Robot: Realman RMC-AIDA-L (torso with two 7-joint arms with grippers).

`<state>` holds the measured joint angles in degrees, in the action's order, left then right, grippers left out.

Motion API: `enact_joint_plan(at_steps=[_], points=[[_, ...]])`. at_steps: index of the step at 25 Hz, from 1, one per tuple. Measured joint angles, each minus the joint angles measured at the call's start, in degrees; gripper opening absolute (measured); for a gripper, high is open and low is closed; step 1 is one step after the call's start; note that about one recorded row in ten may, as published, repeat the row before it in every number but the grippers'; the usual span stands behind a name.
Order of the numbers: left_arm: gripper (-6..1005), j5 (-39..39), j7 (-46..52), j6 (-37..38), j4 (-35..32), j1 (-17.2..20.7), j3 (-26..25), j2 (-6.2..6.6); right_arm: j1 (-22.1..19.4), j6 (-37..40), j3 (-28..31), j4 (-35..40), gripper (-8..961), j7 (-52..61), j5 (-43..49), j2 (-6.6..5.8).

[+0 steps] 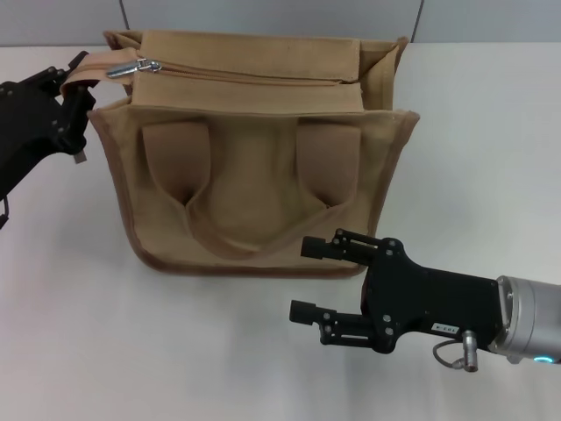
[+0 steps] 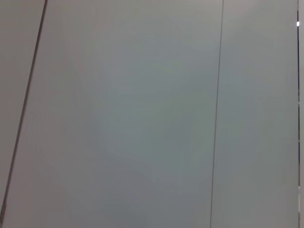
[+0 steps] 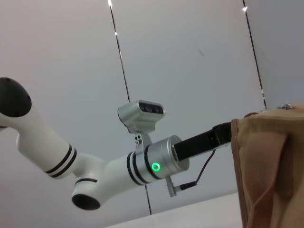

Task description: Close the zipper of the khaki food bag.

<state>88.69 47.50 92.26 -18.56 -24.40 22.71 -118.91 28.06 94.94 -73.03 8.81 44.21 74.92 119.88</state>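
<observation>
At the upper left of the frame, the left gripper (image 1: pixel 77 95) pinches the khaki food bag (image 1: pixel 254 167) by its corner tab beside the zipper (image 1: pixel 145 67) slider; the right gripper (image 1: pixel 317 279), lower right, hangs released. Next, it likely must reach the slider and pull it across.

I see a white table surface (image 1: pixel 219 351) filling most of the head view. At its far edge stands a grey panelled wall (image 1: pixel 263 16), divided by thin vertical seams (image 1: pixel 419 19). The left wrist view shows only wall panels (image 2: pixel 133 118) with seams. Small bright light reflections (image 3: pixel 110 4) mark the panel seams in the right wrist view.
</observation>
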Motion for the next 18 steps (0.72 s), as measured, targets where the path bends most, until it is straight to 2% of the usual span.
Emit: enact_joint_plan(at_steps=[8, 12, 14, 18], points=[[34, -0.79, -3.46, 0.84, 2.90, 0.03, -0.25, -0.09, -0.04, 0.80, 0.04, -0.89, 758, 0.10, -1.66, 0.00], [24, -1.75, -2.91, 2.66, 3.97, -0.41, -0.29, -0.07, -0.37, 6.00, 0.03, -1.88, 759, 0.31, -4.71, 0.00], [22, -1.86, -1.84, 6.13, 4.02, -0.86, -0.34, -0.03, -0.92, 10.93, 0.05, -2.47, 759, 0.40, -8.55, 0.00], [24, -2.51, -1.35, 8.29, 4.11, -1.42, -0.38, -0.07, -1.12, 13.08, 0.06, -2.62, 759, 1.15, -11.43, 0.00]])
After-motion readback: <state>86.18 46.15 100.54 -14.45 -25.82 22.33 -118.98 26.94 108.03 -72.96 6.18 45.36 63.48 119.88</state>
